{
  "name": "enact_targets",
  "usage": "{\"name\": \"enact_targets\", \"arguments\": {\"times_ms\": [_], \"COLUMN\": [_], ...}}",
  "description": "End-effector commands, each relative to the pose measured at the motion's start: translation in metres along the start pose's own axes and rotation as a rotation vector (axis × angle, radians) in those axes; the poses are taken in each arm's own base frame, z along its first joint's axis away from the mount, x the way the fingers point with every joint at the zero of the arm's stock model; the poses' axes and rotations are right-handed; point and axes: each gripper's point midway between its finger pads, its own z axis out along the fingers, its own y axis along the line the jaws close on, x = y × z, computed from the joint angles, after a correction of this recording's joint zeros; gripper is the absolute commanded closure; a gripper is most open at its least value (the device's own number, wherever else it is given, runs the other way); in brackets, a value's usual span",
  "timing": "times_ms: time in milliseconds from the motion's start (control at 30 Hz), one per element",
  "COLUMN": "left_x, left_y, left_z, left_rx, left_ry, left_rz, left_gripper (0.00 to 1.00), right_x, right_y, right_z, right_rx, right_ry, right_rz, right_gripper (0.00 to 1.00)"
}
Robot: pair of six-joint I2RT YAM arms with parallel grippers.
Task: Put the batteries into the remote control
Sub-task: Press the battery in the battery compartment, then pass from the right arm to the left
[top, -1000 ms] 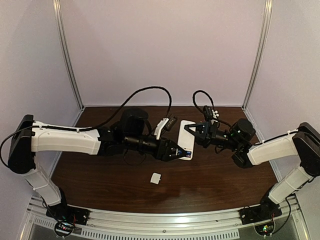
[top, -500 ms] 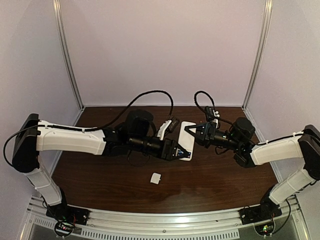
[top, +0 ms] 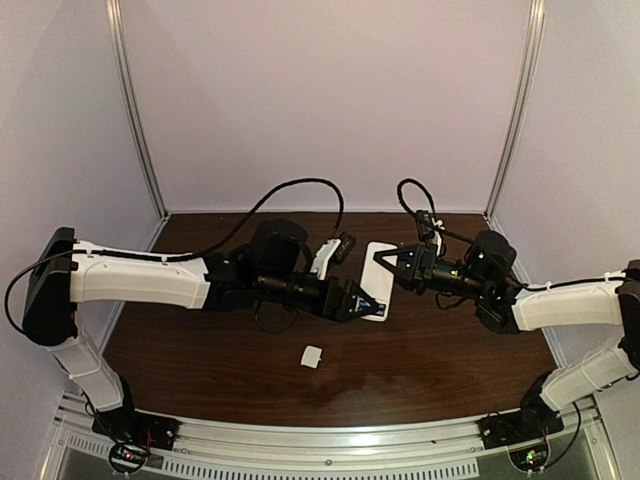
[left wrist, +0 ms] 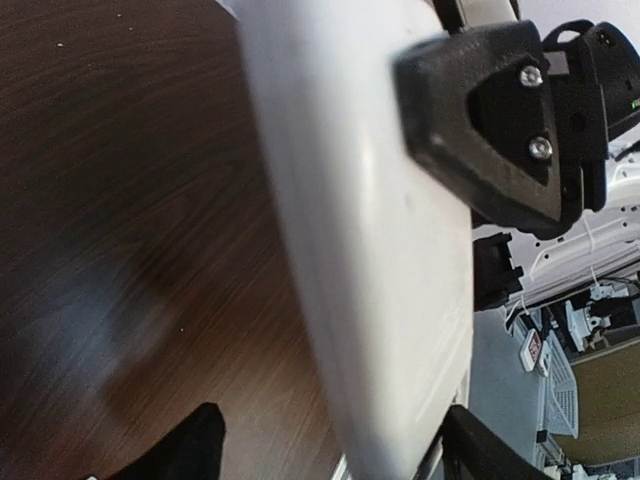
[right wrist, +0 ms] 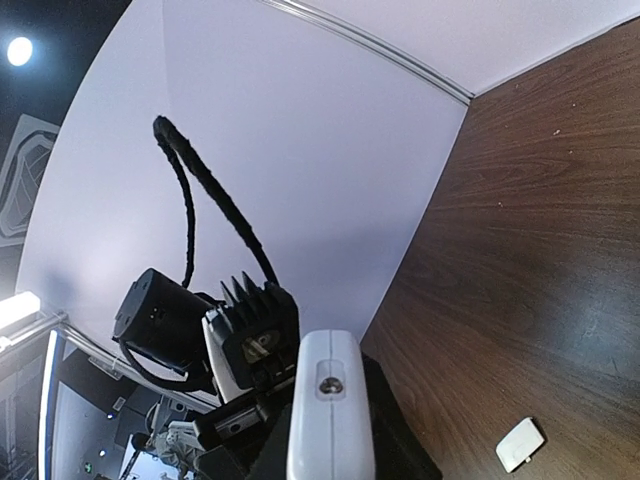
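The white remote control (top: 373,280) is held off the table, its plain back (left wrist: 370,260) filling the left wrist view. My right gripper (top: 390,262) is shut on its far end; in the right wrist view that end (right wrist: 325,400) shows edge-on with a screw, between the dark fingers (right wrist: 398,452). My left gripper (top: 367,303) is open at the remote's near end, its fingertips (left wrist: 195,455) wide apart on either side of the edge. A speck of blue (top: 379,304), perhaps a battery, shows there; I cannot tell more about the batteries.
A small white square cover piece (top: 312,355) lies on the dark wooden table (top: 440,350) in front of the arms, and also shows in the right wrist view (right wrist: 521,443). Pale walls with metal corner posts (top: 140,120) enclose the table.
My left gripper opened wider at the remote's near end. The left arm reached slightly right. The right arm drew back a little to the right while keeping its grip.
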Motion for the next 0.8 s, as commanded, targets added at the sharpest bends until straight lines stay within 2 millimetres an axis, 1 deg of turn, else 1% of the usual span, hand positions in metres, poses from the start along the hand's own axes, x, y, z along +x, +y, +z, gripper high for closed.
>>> {"name": "enact_targets", "arguments": {"times_ms": [0,67,200,333,467,567,600,667,733,767], "left_x": [-0.009,-0.014,-0.023,-0.031,-0.035,-0.034,-0.032,-0.029,-0.028,-0.027], "left_y": [0.028,0.023,0.004,0.002,-0.006,-0.001,0.009,0.019,0.021,0.024], "left_z": [-0.016,-0.018,-0.011,0.003,0.015,0.025,0.026,0.029,0.032,0.033], "left_rx": [-0.131,-0.150,-0.178,-0.194,-0.205,-0.229,-0.280,-0.324,-0.336,-0.348], "left_ry": [-0.093,-0.127,-0.161,-0.162,-0.162,-0.141,-0.127,-0.108,-0.098,-0.091], "left_rz": [0.068,0.127,0.241,0.247,0.270,0.243,0.229,0.209,0.207,0.205], "left_gripper": [0.11,0.03,0.03,0.03,0.02,0.03,0.03,0.03,0.04,0.06], "right_x": [-0.012,-0.014,-0.016,-0.018,-0.021,-0.024,-0.025,-0.027,-0.028,-0.028], "right_y": [0.024,0.013,0.000,-0.006,-0.010,-0.009,-0.008,-0.007,-0.008,-0.009], "right_z": [-0.003,-0.005,-0.008,-0.010,-0.014,-0.015,-0.016,-0.017,-0.019,-0.019], "right_rx": [-0.002,0.060,0.138,0.167,0.206,0.214,0.213,0.219,0.227,0.232], "right_ry": [-0.030,-0.041,-0.062,-0.079,-0.099,-0.116,-0.122,-0.132,-0.139,-0.140], "right_rz": [-0.058,-0.059,-0.060,-0.051,-0.058,-0.060,-0.062,-0.063,-0.062,-0.061], "right_gripper": [1.00,1.00,1.00,1.00,1.00,1.00,1.00,1.00,1.00,1.00]}}
